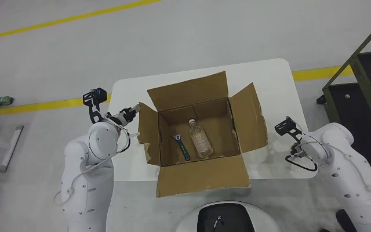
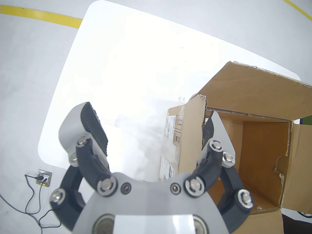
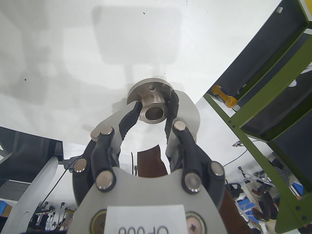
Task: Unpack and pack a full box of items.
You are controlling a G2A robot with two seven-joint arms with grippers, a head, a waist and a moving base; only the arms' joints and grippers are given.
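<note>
Hovering with left gripper (image 2: 151,120) spread, box (image 2: 256,93) just beside one finger; pinching a flanged metal bushing (image 3: 153,113) in right gripper (image 3: 152,109), apart from box.

The brown cardboard box (image 1: 188,90) stands upright at the middle of the table with all four flaps folded outward; the 9 o'clock flap is torn along its edge. On the box floor a clear plastic bottle (image 1: 200,140) lies on its side, cap toward 12 o'clock. Just beside it, at its 9 o'clock, lies a small wrench (image 1: 182,147) with a teal handle, head toward 11. A silver flanged bushing (image 3: 151,91) is pinched in the right gripper (image 3: 155,107), out past the box's 3 o'clock flap.
</note>
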